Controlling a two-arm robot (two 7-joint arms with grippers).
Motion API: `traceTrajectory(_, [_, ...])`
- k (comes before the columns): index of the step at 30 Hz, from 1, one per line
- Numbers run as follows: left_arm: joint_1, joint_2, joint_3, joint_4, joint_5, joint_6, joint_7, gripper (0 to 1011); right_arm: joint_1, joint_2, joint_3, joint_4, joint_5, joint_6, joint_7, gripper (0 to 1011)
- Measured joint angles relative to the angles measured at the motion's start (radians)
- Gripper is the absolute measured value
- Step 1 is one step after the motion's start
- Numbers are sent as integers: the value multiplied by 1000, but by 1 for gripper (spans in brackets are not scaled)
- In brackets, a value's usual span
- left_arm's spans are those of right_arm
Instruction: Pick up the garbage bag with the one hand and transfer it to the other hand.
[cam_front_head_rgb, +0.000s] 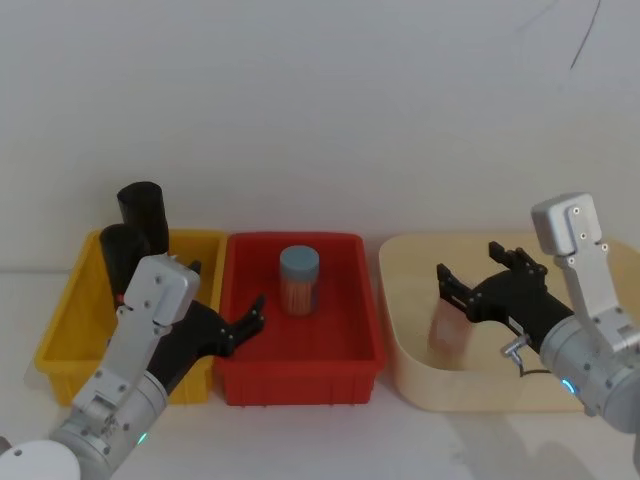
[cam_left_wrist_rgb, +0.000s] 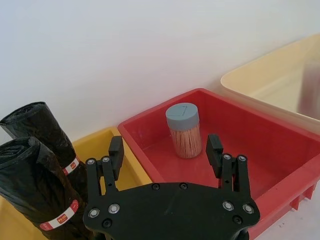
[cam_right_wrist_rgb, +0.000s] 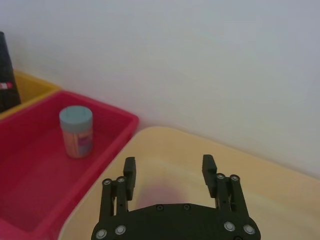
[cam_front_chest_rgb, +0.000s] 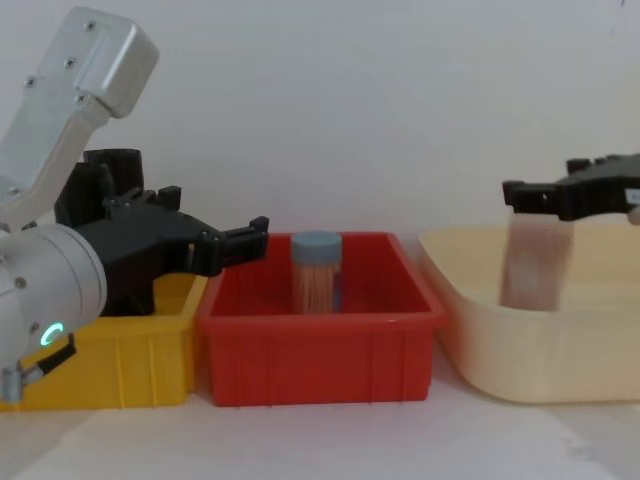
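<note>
Below white wall (cam_front_head_rgb: 320, 100), white table (cam_front_head_rgb: 330, 440), red bin (cam_front_head_rgb: 300, 239)

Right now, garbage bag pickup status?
Left gripper open, over yellow bin and red bin; right gripper open over beige tub. Near roll, far roll upright in yellow, ungrasped. Jar in red, apart.

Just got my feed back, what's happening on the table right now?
Nothing is gripped yet. The left gripper, jaws open, hovers over the edge between the yellow bin and red bin, beside both garbage bag rolls standing in the yellow bin. The right gripper, jaws open, hangs over the beige tub, a blurred pinkish shape below it.
</note>
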Motion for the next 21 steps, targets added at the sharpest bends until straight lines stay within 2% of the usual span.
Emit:
traceTrajectory(5, [0, 0, 0, 0, 0, 0, 0, 1001, -10, 10, 6, -1, -10, 5, -2, 940])
traceTrajectory(9, [0, 0, 0, 0, 0, 0, 0, 1001, -16, 16, 9, 0, -17, 8, -3, 1000])
traceTrajectory(21, [0, 0, 0, 0, 0, 0, 0, 1001, -25, 25, 15, 3, -29, 13, -4, 1000])
